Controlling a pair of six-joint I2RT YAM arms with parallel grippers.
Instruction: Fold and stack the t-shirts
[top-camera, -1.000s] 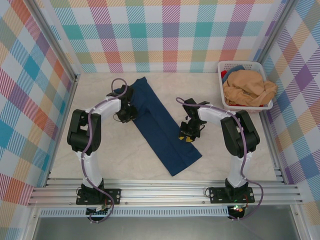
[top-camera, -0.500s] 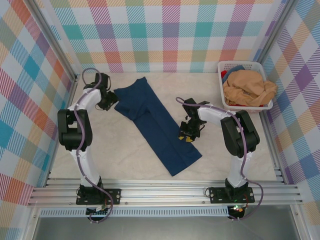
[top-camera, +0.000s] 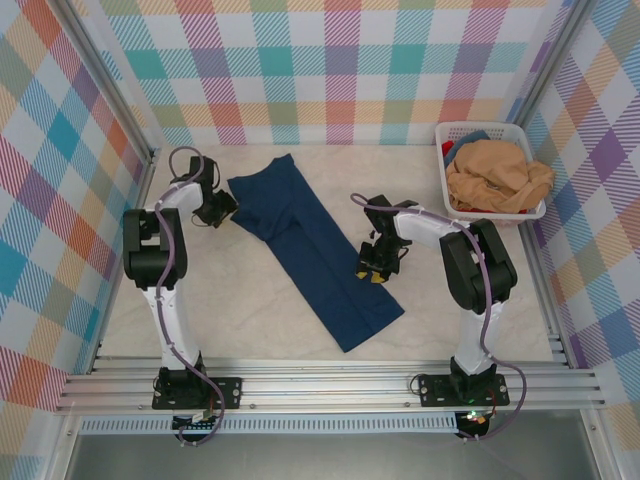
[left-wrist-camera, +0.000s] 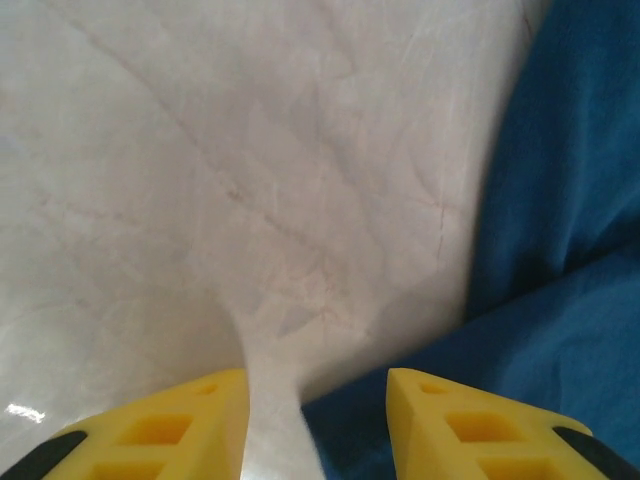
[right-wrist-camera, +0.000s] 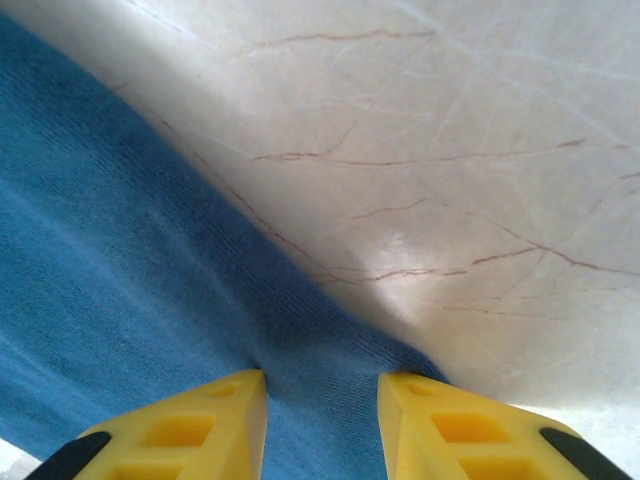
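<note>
Right tool (right-wrist-camera: 322, 415) open over soft, fine-knit navy t-shirt (top-camera: 310, 245), veined marble-look table (top-camera: 240, 300)

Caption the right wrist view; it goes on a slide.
Right gripper open over the edge of the navy t-shirt on the marbled table.

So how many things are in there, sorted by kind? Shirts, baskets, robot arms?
Shirts: 2, a navy t-shirt folded into a long strip on the table, and a tan-orange t-shirt bunched in the basket
Baskets: 1, the white basket; a bit of blue cloth also peeks out of it
Robot arms: 2
Total: 5
</note>
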